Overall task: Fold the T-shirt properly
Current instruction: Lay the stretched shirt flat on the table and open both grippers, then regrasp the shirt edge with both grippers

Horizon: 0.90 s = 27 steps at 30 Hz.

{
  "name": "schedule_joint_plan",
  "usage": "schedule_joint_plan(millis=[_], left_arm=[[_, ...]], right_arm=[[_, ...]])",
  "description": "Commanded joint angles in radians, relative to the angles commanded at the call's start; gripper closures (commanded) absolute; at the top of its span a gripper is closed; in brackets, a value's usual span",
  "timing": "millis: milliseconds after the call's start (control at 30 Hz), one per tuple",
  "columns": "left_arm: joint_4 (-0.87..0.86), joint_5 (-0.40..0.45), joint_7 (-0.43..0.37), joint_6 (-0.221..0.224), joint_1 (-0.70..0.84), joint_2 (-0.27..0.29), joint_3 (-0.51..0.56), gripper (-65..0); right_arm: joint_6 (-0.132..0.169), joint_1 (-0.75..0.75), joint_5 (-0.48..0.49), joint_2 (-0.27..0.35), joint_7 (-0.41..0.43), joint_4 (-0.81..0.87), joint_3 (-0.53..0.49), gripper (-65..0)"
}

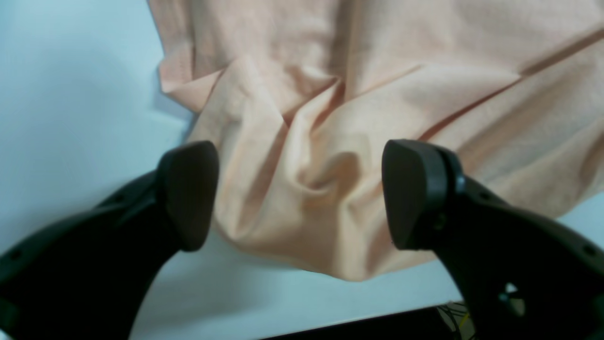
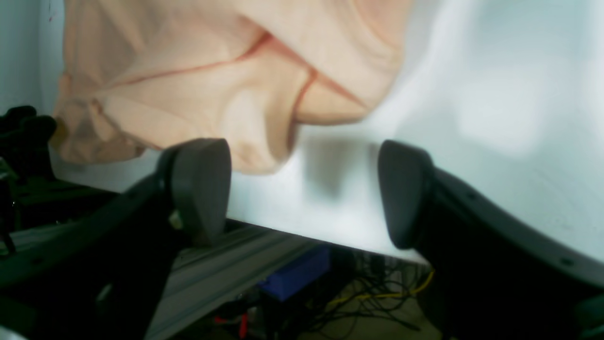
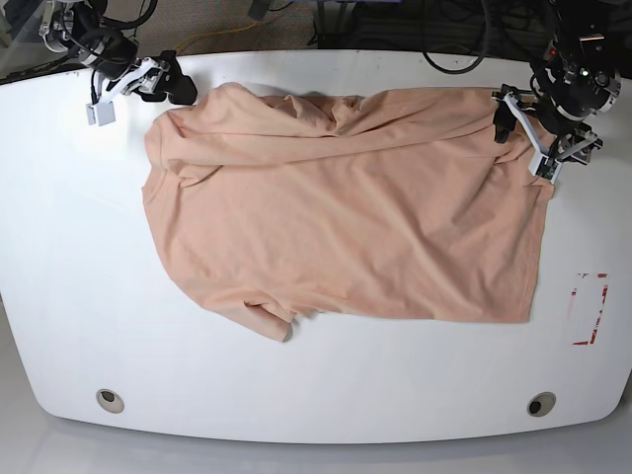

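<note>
Base view: thin, peach shirt (image 3: 346,227) lies creased on the smooth white table (image 3: 326,395). Left gripper (image 1: 300,196) and right gripper (image 2: 304,193) have fingers apart.

bright pale light, soft shadows, glare patch, blurred foregrounds

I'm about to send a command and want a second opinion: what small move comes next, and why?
Perhaps lower the left gripper and close it on the T-shirt: its fingers stand apart over creased cloth, while the right gripper's gap shows mostly bare table.
</note>
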Motion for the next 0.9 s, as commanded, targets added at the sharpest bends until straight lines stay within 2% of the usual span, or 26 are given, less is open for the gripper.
schedule_joint_plan(millis=[167, 400, 500, 533, 600, 700, 767, 833, 900], left_arm=[[-0.003, 0.0, 0.0, -0.006, -0.006, 0.0, 0.002, -50.4], [-0.005, 0.002, 0.0, -0.006, -0.006, -0.005, -0.002, -50.4], [-0.005, 0.002, 0.0, -0.008, -0.006, -0.005, -0.028, -50.4], [-0.005, 0.002, 0.0, -0.012, -0.006, -0.005, -0.032, -50.4], [-0.006, 0.002, 0.0, -0.049, -0.006, -0.005, -0.049, -50.4], [-0.006, 0.0, 0.002, -0.069, -0.008, 0.002, -0.091, -50.7], [-0.008, -0.015, 0.002, -0.069, -0.017, 0.026, -0.137, -51.0], [-0.008, -0.043, 0.003, -0.069, -0.044, 0.041, -0.187, -51.1], [-0.014, -0.06, 0.005, -0.069, -0.064, 0.048, -0.227, -51.1]], right_arm=[[-0.006, 0.008, -0.015, -0.034, 0.002, -0.003, -0.071, -45.3], [0.0, 0.058, -0.195, -0.133, 0.002, -0.002, -0.077, -44.5], [0.0, 0.077, -0.238, -0.157, 0.002, -0.003, -0.077, -44.4], [0.0, 0.081, -0.241, -0.16, 0.002, -0.003, -0.077, -44.4], [0.0, 0.089, -0.245, -0.166, 0.002, -0.003, -0.077, -43.8], [0.0, 0.091, -0.245, -0.169, 0.002, -0.003, -0.077, -35.7], [0.0, 0.091, -0.245, -0.169, 0.002, -0.003, -0.077, -23.0], [0.002, 0.101, -0.245, -0.166, 0.002, -0.003, -0.077, -13.0], [0.018, 0.103, -0.245, -0.164, 0.002, -0.002, -0.078, -6.0]])
